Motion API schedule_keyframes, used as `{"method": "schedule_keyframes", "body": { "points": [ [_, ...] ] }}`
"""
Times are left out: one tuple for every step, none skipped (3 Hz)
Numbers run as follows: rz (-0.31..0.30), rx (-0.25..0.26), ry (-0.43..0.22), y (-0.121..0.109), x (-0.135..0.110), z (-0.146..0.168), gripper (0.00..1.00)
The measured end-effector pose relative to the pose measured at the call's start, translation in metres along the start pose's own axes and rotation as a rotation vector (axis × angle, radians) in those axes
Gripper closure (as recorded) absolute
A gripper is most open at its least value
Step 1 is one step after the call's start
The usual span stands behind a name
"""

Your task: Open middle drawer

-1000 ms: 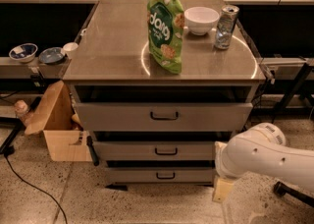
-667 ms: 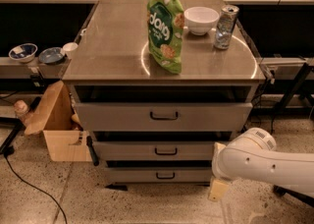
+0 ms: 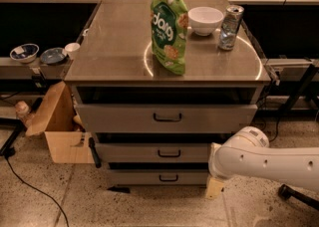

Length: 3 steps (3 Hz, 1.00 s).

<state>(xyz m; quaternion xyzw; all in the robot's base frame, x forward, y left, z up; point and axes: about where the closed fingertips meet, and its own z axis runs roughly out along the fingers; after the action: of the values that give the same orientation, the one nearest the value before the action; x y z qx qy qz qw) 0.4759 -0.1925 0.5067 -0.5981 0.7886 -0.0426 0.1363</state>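
The middle drawer point(image 3: 159, 152) is a wide grey front with a small dark loop handle point(image 3: 169, 153), set between the taller top drawer point(image 3: 167, 118) and the slim bottom drawer point(image 3: 159, 177). It sits nearly flush, with dark gaps above and below it. My white arm point(image 3: 259, 164) reaches in from the lower right. My gripper point(image 3: 215, 188) shows only as a beige tip low by the cabinet's right front corner, beside the bottom drawer's right end and right of and below the middle handle.
On the cabinet top point(image 3: 114, 47) stand a green snack bag point(image 3: 169, 29), a white bowl point(image 3: 205, 20) and a can point(image 3: 231, 27). An open cardboard box point(image 3: 57, 126) sits on the floor at the left. Bowls point(image 3: 25, 52) rest on a left shelf. A cable point(image 3: 30, 186) runs across the floor.
My arm and gripper have shifted a little to the left, closer to the cabinet's right front corner. The drawers have not moved.
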Motion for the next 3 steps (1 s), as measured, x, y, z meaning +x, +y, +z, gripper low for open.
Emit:
{"method": "schedule_keyframes", "body": {
  "points": [
    [-0.012, 0.006, -0.02, -0.01, -0.019, 0.017, 0.0],
    [-0.012, -0.003, -0.025, -0.033, -0.048, 0.071, 0.0],
    [-0.01, -0.009, -0.021, -0.036, -0.05, 0.082, 0.0]
  ]
}}
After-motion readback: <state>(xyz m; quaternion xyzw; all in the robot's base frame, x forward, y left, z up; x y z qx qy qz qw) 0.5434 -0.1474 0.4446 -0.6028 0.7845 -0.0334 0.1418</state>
